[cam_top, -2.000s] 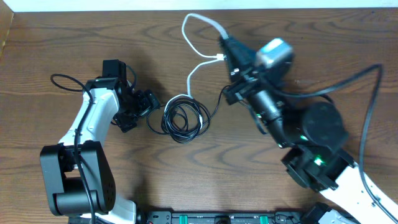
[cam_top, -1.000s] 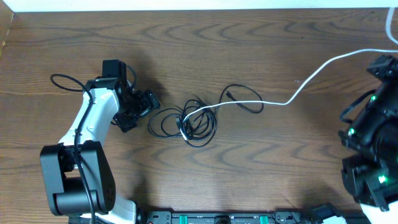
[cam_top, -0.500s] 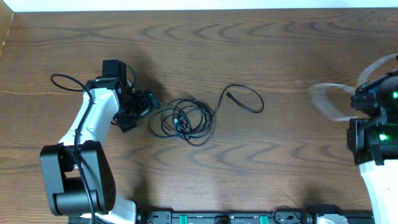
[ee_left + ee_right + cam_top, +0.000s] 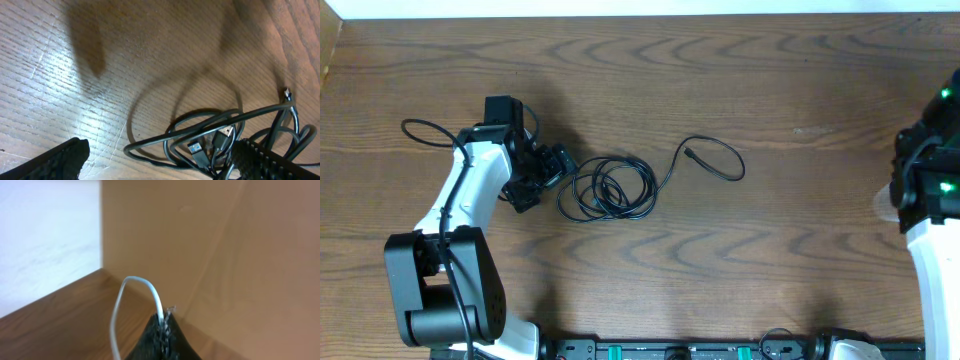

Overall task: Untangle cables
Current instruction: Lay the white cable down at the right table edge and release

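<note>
White cable [image 4: 136,278] is out of the black cables [image 4: 610,190] now; I see right tool [image 4: 164,325] clenched on it, left tool [image 4: 556,164] released beside them.

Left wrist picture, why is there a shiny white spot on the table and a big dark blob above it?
Left wrist view: the shiny spot is light bouncing off the table, the blob is a shadow, though what casts it stays out of view; the black cables throw thin curved shadows too. Overhead view: softer light, no bright spot like that.
</note>
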`<state>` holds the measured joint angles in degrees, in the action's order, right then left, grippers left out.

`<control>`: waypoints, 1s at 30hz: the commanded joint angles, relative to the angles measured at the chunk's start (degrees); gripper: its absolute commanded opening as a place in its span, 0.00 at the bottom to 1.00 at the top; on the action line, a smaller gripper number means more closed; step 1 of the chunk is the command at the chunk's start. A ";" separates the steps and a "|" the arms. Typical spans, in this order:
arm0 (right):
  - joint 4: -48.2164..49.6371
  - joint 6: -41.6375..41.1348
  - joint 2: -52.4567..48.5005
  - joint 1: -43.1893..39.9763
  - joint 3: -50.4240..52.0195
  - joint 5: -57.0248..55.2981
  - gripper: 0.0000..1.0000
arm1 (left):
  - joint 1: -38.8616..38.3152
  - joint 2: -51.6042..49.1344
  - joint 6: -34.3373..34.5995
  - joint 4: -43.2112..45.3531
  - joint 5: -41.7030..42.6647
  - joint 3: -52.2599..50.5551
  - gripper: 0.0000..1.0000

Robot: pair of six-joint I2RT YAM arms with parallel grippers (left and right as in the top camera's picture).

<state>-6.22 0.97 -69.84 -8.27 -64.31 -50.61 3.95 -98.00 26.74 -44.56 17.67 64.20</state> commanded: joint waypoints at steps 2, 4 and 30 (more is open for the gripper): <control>-4.48 -14.25 -1.03 -7.04 -0.50 22.47 0.01 | 0.11 -0.63 -0.79 -0.07 -0.81 -0.35 0.96; -5.20 -14.75 -1.84 -9.88 -0.50 29.14 0.01 | 0.11 -0.63 -0.79 -0.07 -0.81 -0.37 0.95; 0.98 -13.99 -12.35 -18.80 -2.23 48.70 0.01 | 0.11 -0.63 -0.79 -0.09 -0.81 -0.37 0.96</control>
<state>-4.16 -11.77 -79.64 -26.09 -65.89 -2.61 3.92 -98.00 26.74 -44.56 17.67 64.20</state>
